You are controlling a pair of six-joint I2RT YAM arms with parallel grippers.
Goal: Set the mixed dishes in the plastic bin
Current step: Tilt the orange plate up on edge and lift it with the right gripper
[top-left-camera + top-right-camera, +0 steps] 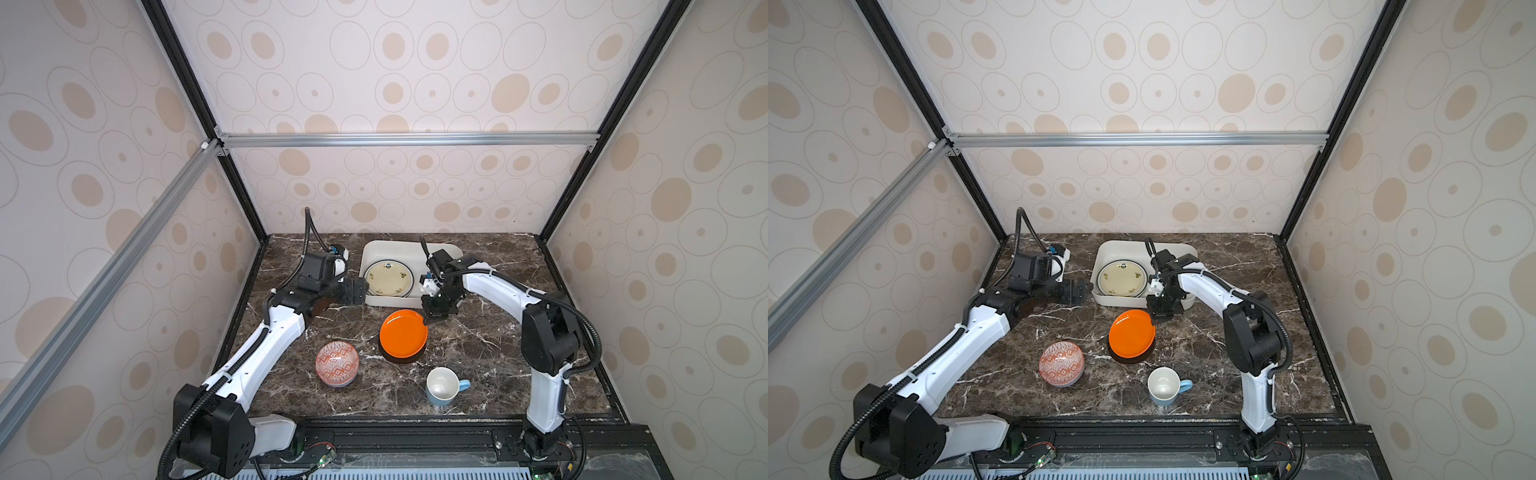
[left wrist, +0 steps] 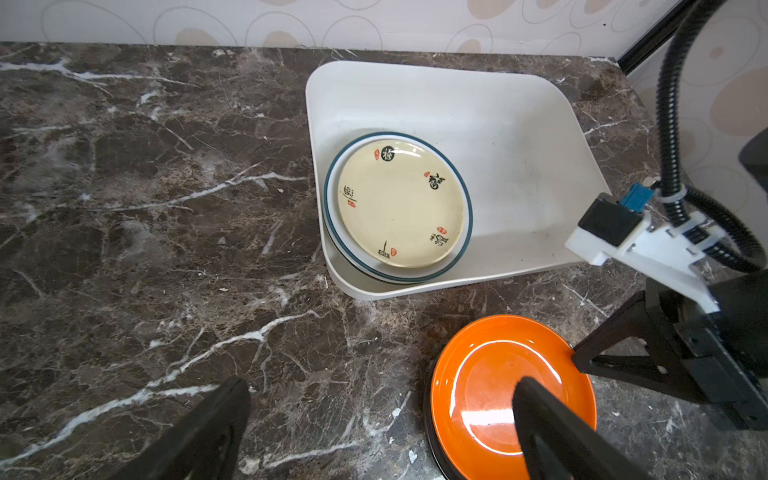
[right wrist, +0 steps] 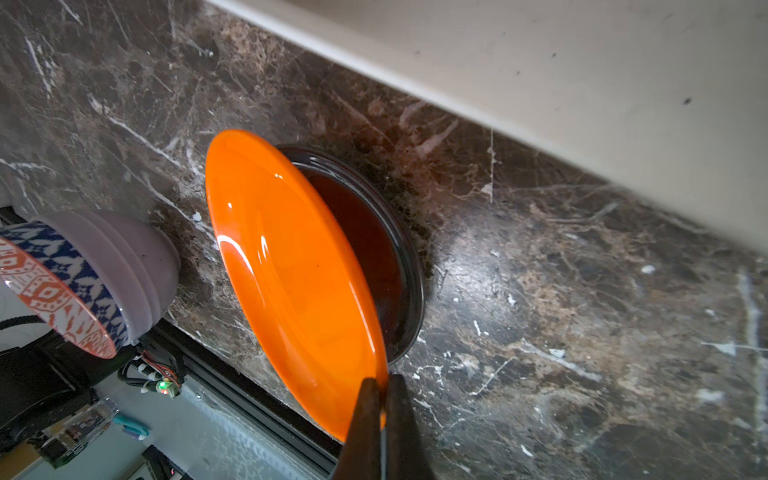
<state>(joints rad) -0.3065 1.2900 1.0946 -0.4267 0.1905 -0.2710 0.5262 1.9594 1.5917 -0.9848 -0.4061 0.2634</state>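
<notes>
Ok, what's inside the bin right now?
A cream plate sits on a green-rimmed white plate in the bin. Anything beneath those two is covered.

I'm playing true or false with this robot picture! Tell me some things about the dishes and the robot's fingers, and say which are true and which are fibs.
1. The cream plate lies inside the bin. True.
2. The blue mug is in the bin too. False: it stands outside on the table, near the front.
3. The right fingers pinch the rim of the orange plate. True.
4. The left fingers hold the patterned bowl. False: they are open and empty, and the bowl sits by itself on the table.
5. The orange plate lies flat. False: its pinched edge is lifted, so it tilts.
</notes>
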